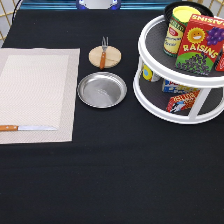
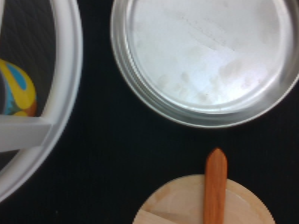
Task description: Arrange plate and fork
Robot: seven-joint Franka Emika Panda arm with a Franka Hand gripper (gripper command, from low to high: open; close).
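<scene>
- Exterior view does not show the end effector, so whether it is open or closed cannot be told.
- On the black tabletop (image 1: 115, 170) the plate (image 1: 102, 89) lies bare, just beside the right edge of the placemat (image 1: 37, 95) but off it.
- Just above the plate, the fork (image 1: 103, 52) lies across the wooden coaster (image 1: 105, 57), tines toward the exterior view's top.
- A knife (image 1: 27, 128) lies on the placemat near its bottom left edge, well apart from the plate.
- At the exterior view's right stands a white two-tier turntable (image 1: 180, 75) carrying a raisins box (image 1: 200, 45), a can (image 1: 176, 31) and other packages.
- Wrist view shows the plate (image 2: 210, 60), the fork's wooden handle (image 2: 216, 187) on the coaster (image 2: 176, 205), and the turntable's rim (image 2: 60, 100) close by.
</scene>
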